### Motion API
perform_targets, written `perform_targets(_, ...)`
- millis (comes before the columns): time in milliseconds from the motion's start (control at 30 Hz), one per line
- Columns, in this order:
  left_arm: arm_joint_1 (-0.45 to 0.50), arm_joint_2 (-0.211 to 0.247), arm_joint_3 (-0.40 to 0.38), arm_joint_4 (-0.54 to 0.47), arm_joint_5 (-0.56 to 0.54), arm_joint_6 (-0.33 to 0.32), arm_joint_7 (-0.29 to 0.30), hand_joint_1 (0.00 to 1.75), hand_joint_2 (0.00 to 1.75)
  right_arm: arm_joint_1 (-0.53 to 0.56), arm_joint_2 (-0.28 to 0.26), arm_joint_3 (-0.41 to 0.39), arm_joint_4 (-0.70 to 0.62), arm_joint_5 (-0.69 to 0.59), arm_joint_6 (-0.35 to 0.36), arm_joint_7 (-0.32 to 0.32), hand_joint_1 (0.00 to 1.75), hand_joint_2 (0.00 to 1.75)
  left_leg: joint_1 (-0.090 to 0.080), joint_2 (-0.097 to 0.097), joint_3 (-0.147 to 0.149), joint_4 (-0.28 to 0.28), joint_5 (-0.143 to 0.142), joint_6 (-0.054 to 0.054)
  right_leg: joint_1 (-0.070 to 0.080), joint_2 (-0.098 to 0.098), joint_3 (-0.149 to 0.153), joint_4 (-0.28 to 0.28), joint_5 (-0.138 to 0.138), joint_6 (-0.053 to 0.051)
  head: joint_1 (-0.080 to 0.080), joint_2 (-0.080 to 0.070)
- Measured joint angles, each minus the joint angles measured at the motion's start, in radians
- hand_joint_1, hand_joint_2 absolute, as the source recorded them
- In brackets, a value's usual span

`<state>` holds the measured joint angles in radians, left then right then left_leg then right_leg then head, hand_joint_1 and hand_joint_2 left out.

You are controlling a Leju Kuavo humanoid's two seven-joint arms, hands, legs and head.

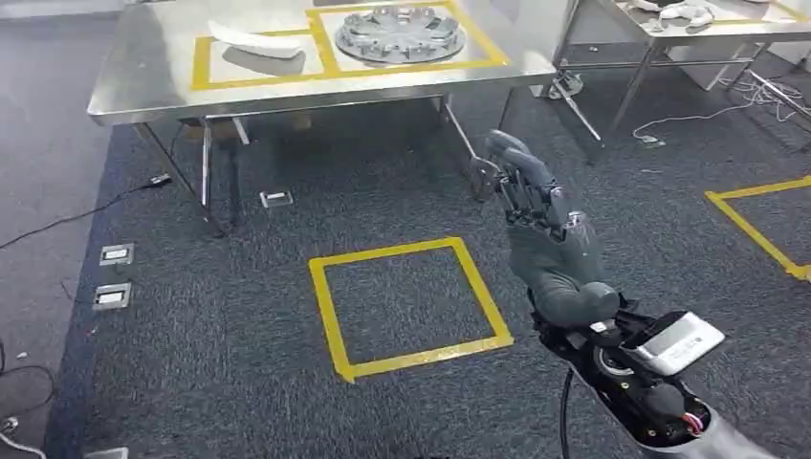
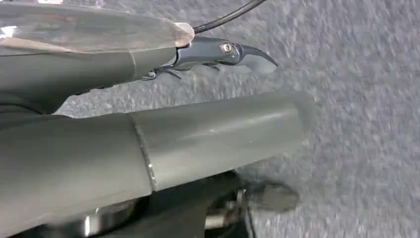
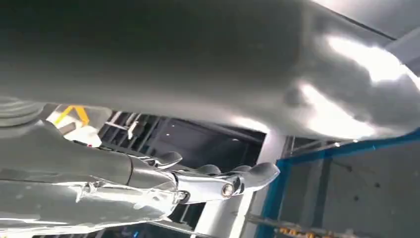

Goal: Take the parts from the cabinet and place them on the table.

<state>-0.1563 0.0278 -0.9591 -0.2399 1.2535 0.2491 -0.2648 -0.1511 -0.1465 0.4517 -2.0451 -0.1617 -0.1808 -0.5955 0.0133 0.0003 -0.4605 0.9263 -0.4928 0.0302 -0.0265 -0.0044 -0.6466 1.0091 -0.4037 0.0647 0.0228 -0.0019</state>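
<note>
The right hand, fingers apart and empty, should turn toward the cabinet; left hand fingers' state cannot be told

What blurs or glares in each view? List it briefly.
Head view: sharp, soft sheen on the steel table. Left wrist view: carpet smeared by motion blur, left hand soft. Right wrist view: bright glare patches on the thumb of the right hand, dim background.
</note>
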Motion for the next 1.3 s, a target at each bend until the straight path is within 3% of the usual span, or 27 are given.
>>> perform_targets(67, 0.003, 0.0, 0.004, 0.0, 0.0, 0.0, -0.005, 0.0, 0.0, 0.003, -0.005, -0.006, 0.0, -0.004, 0.0, 0.003, 0.0, 0.0, -0.003, 0.002, -0.016, 0.001, 0.013, 0.006, 0.001, 0.002, -0.06, 0.174, -0.099, 0.005, 0.012, 0.0)
perform_targets(100, 0.005, 0.0, 0.005, 0.0, 0.001, 0.0, -0.008, 0.0, 0.0, 0.007, -0.005, -0.008, 0.0, -0.004, 0.0, 0.004, 0.0, 0.0, -0.006, 0.003, -0.026, 0.002, 0.019, 0.007, 0.001, 0.002, -0.081, 0.25, -0.133, 0.007, 0.016, 0.0)
perform_targets(133, 0.008, 0.0, 0.005, 0.0, 0.002, 0.0, -0.008, 0.0, 0.0, 0.012, -0.007, -0.01, 0.0, -0.004, 0.001, 0.007, 0.0, 0.0, -0.008, 0.003, -0.034, 0.004, 0.024, 0.007, 0.001, 0.002, -0.078, 0.275, -0.14, 0.007, 0.017, 0.0)
perform_targets(167, 0.011, 0.0, 0.006, 0.0, 0.003, 0.0, -0.009, 0.0, 0.0, 0.014, -0.008, -0.011, 0.0, -0.004, 0.001, 0.009, 0.0, 0.0, -0.01, 0.003, -0.041, 0.005, 0.029, 0.006, 0.001, 0.002, -0.048, 0.245, -0.126, 0.004, 0.019, 0.0)
perform_targets(267, 0.015, 0.0, 0.01, 0.0, 0.006, -0.001, -0.011, 0.0, 0.0, 0.013, -0.01, -0.022, 0.0, -0.005, 0.001, 0.011, 0.0, 0.0, -0.011, 0.002, -0.05, 0.009, 0.037, -0.001, 0.008, 0.002, 0.128, -0.011, -0.041, -0.016, 0.028, 0.0)
perform_targets(300, 0.016, -0.002, 0.011, 0.0, 0.008, -0.002, -0.012, 0.0, 0.0, 0.013, -0.01, -0.024, 0.0, -0.005, 0.001, 0.012, 0.0, 0.0, -0.015, 0.003, -0.054, 0.01, 0.04, -0.007, 0.013, 0.002, 0.156, -0.064, -0.056, -0.025, 0.03, 0.0)
perform_targets(400, 0.017, -0.002, 0.013, 0.0, 0.011, -0.002, -0.014, 0.0, 0.0, 0.021, -0.01, -0.033, 0.0, -0.01, 0.002, 0.017, 0.0, 0.0, -0.01, 0.006, -0.064, 0.012, 0.049, -0.021, 0.022, 0.003, 0.146, -0.07, -0.05, -0.031, 0.024, 0.0)
perform_targets(467, 0.018, 0.0, 0.014, 0.0, 0.014, -0.003, -0.016, 0.0, 0.0, 0.023, -0.011, -0.041, 0.0, -0.022, 0.002, 0.019, 0.0, 0.0, -0.009, 0.004, -0.069, 0.023, 0.04, -0.031, 0.009, -0.002, 0.148, -0.088, -0.034, -0.044, 0.023, 0.0)
perform_targets(500, 0.019, 0.0, 0.014, 0.0, 0.014, -0.003, -0.017, 0.0, 0.0, 0.024, -0.011, -0.044, 0.0, -0.024, 0.001, 0.021, 0.0, 0.0, -0.01, 0.003, -0.089, 0.064, 0.006, -0.036, 0.01, -0.002, 0.144, -0.091, -0.029, -0.051, 0.013, 0.0)
perform_targets(567, 0.022, 0.0, 0.014, 0.0, 0.017, -0.003, -0.019, 0.0, 0.0, 0.029, -0.011, -0.054, 0.003, -0.03, -0.004, 0.032, 0.0, 0.0, -0.007, 0.003, -0.167, 0.232, -0.086, -0.042, 0.011, -0.005, 0.132, -0.091, -0.022, -0.056, -0.005, 0.0)
perform_targets(600, 0.025, 0.001, 0.014, 0.0, 0.018, -0.002, -0.02, 0.0, 0.0, 0.034, -0.013, -0.061, 0.006, -0.037, -0.005, 0.035, 0.0, 0.0, -0.006, 0.003, -0.2, 0.306, -0.114, -0.046, 0.012, -0.006, 0.127, -0.091, -0.02, -0.057, -0.005, 0.0)
perform_targets(633, 0.027, 0.001, 0.014, 0.0, 0.018, -0.002, -0.021, 0.0, 0.0, 0.038, -0.014, -0.068, 0.01, -0.041, -0.008, 0.037, 0.0, 0.0, -0.006, 0.003, -0.217, 0.345, -0.12, -0.048, 0.012, -0.006, 0.122, -0.09, -0.017, -0.057, -0.007, 0.0)
perform_targets(667, 0.029, 0.001, 0.014, 0.0, 0.018, -0.001, -0.022, 0.0, 0.0, 0.043, -0.015, -0.074, 0.012, -0.045, -0.011, 0.04, 0.0, 0.0, -0.006, 0.003, -0.209, 0.334, -0.104, -0.048, 0.011, -0.005, 0.118, -0.088, -0.015, -0.056, -0.008, 0.0)
perform_targets(700, 0.031, 0.002, 0.014, 0.0, 0.018, 0.001, -0.024, 0.0, 0.0, 0.048, -0.015, -0.082, 0.016, -0.06, -0.012, 0.043, 0.0, 0.0, -0.004, 0.003, -0.176, 0.273, -0.066, -0.047, 0.01, -0.004, 0.115, -0.086, -0.013, -0.054, -0.009, 0.0)
perform_targets(767, 0.031, 0.006, 0.016, 0.0, 0.022, 0.003, -0.027, 0.0, 0.0, 0.053, -0.017, -0.1, 0.024, -0.081, -0.021, 0.055, 0.0, 0.0, -0.002, 0.002, -0.075, 0.087, 0.018, -0.043, 0.009, -0.001, 0.111, -0.077, -0.012, -0.05, -0.011, 0.0)
perform_targets(800, 0.031, 0.006, 0.021, 0.0, 0.025, 0.003, -0.029, 0.0, 0.0, 0.055, -0.019, -0.11, 0.03, -0.094, -0.026, 0.066, 0.0, 0.0, -0.002, -0.005, -0.044, 0.028, 0.023, -0.039, 0.013, 0.001, 0.106, -0.074, -0.013, -0.043, -0.013, 0.0)
perform_targets(933, 0.038, 0.006, 0.029, 0.0, 0.034, 0.003, -0.036, 0.0, 0.0, 0.066, -0.035, -0.156, 0.11, -0.202, -0.01, 0.063, 0.0, 0.0, -0.009, -0.006, -0.051, 0.016, 0.029, -0.014, 0.014, 0.002, 0.099, -0.072, -0.003, -0.02, -0.005, 0.0)
perform_targets(967, 0.04, 0.006, 0.03, 0.0, 0.035, 0.003, -0.037, 0.0, 0.0, 0.068, -0.04, -0.167, 0.123, -0.204, -0.008, 0.058, 0.0, 0.0, -0.002, -0.003, -0.05, 0.007, 0.038, -0.002, 0.011, 0.002, 0.094, -0.066, -0.009, -0.014, -0.005, 0.0)
perform_targets(1000, 0.04, 0.007, 0.03, 0.0, 0.035, 0.003, -0.039, 0.0, 0.0, 0.068, -0.042, -0.177, 0.135, -0.204, -0.005, 0.055, 0.0, 0.0, -0.002, -0.002, -0.051, 0.007, 0.039, 0.001, 0.009, 0.002, 0.083, -0.038, -0.035, -0.01, -0.002, 0.0)
perform_targets(1033, 0.04, 0.007, 0.031, 0.0, 0.035, 0.003, -0.04, 0.0, 0.0, 0.067, -0.046, -0.186, 0.148, -0.204, -0.002, 0.054, 0.0, 0.0, -0.002, -0.001, -0.054, 0.007, 0.041, 0.005, 0.009, 0.002, 0.057, 0.028, -0.079, -0.007, 0.008, 0.0)
perform_targets(1100, 0.04, 0.006, 0.034, 0.0, 0.035, 0.003, -0.04, 0.0, 0.0, 0.072, -0.049, -0.198, 0.177, -0.212, -0.002, 0.062, 0.0, 0.0, -0.006, 0.005, -0.058, 0.008, 0.044, 0.008, 0.008, 0.003, -0.021, 0.213, -0.164, 0.0, 0.018, 0.0)
perform_targets(1133, 0.041, 0.006, 0.037, 0.0, 0.035, 0.003, -0.04, 0.0, 0.0, 0.076, -0.05, -0.204, 0.189, -0.226, -0.002, 0.068, 0.0, 0.0, -0.006, 0.007, -0.059, 0.008, 0.044, 0.008, 0.008, 0.002, -0.041, 0.264, -0.176, 0.001, 0.021, 0.0)
perform_targets(1167, 0.043, 0.006, 0.038, 0.0, 0.036, 0.003, -0.04, 0.0, 0.0, 0.078, -0.05, -0.213, 0.209, -0.248, -0.002, 0.077, 0.0, 0.0, -0.006, 0.009, -0.059, 0.009, 0.044, 0.008, 0.007, 0.002, -0.038, 0.267, -0.166, 0.002, 0.024, 0.0)
perform_targets(1233, 0.045, 0.006, 0.039, 0.0, 0.037, 0.003, -0.04, 0.0, 0.0, 0.079, -0.05, -0.236, 0.256, -0.287, -0.003, 0.089, 0.0, 0.0, -0.006, 0.013, -0.06, 0.012, 0.043, 0.007, 0.006, 0.001, 0.025, 0.151, -0.097, 0.0, 0.028, 0.0)
perform_targets(1267, 0.044, 0.006, 0.039, 0.0, 0.038, 0.003, -0.04, 0.0, 0.0, 0.079, -0.051, -0.247, 0.276, -0.305, -0.002, 0.091, 0.0, 0.0, -0.006, 0.016, -0.06, 0.014, 0.041, 0.004, 0.006, -0.005, 0.079, 0.049, -0.05, -0.002, 0.031, 0.0)
perform_targets(1300, 0.044, 0.006, 0.04, 0.0, 0.039, 0.003, -0.04, 0.0, 0.0, 0.078, -0.053, -0.261, 0.303, -0.32, -0.002, 0.091, 0.0, 0.0, -0.007, 0.019, -0.06, 0.016, 0.039, 0.0, 0.007, -0.02, 0.12, -0.039, -0.031, -0.004, 0.036, 0.0)
